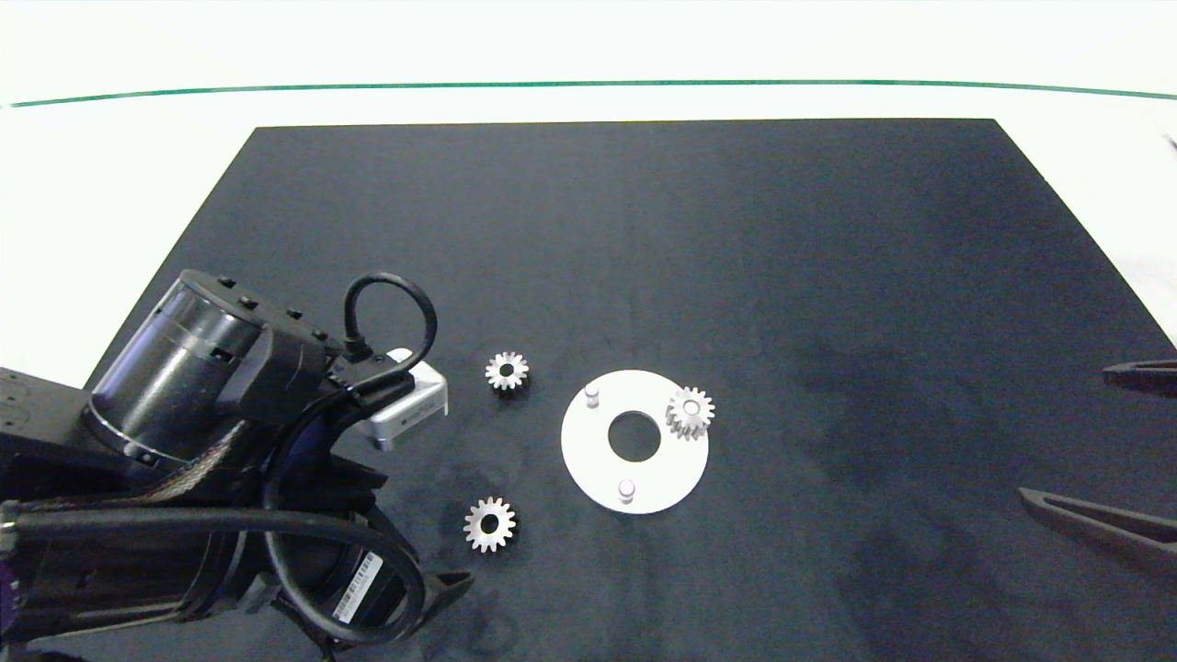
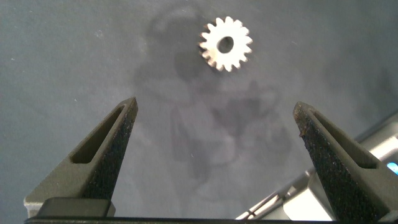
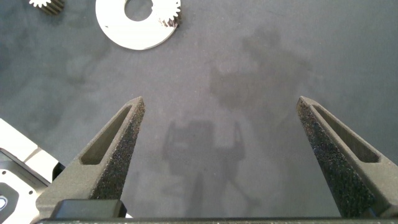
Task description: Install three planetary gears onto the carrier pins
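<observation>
One planetary gear (image 1: 690, 412) is seated on a carrier pin of the white disc (image 1: 598, 469); two pins are bare. The left gripper (image 2: 214, 112) is spread ahead of a loose gear (image 2: 226, 43) (likely next pick); the right gripper (image 3: 221, 106) is parked, spread.

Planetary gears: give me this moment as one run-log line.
gears on pins: one | loose on mat: two | bare pins: two | left claw: open, over near gear | right claw: open, parked at right
</observation>
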### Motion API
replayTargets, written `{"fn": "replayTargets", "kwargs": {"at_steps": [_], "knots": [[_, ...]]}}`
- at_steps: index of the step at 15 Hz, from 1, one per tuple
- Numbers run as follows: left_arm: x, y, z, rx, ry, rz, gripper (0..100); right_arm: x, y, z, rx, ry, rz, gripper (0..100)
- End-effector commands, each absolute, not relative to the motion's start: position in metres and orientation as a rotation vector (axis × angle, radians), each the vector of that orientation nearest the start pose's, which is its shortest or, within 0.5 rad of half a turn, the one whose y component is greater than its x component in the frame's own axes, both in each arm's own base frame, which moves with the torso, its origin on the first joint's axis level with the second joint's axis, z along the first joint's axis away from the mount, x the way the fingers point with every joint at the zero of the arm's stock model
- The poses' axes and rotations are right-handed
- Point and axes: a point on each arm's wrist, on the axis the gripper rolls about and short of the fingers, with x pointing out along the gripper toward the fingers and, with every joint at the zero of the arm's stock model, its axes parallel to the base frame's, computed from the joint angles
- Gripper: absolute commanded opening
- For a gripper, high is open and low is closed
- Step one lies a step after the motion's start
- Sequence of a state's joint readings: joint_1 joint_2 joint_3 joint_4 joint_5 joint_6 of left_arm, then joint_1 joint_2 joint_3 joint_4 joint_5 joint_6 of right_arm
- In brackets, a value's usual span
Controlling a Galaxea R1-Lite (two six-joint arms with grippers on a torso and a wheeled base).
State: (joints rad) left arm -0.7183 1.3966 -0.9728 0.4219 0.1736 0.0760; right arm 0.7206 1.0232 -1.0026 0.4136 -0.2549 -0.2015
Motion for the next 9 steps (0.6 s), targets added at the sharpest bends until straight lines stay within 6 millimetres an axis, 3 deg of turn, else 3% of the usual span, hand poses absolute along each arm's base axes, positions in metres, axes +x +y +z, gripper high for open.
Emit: {"fn": "replayTargets", "kwargs": {"at_steps": [1,9], "knots": [[0.1654,-0.1396,0.2079,0.462,0.784,-0.523,100,0.0888,0.0705,0.2836,-0.423,0.345,0.500,100],[0.1681,-0.1416,0.2050,0.465,0.796,-0.521,100,0.0889,0.0708,0.2811,-0.430,0.352,0.505,100]]}}
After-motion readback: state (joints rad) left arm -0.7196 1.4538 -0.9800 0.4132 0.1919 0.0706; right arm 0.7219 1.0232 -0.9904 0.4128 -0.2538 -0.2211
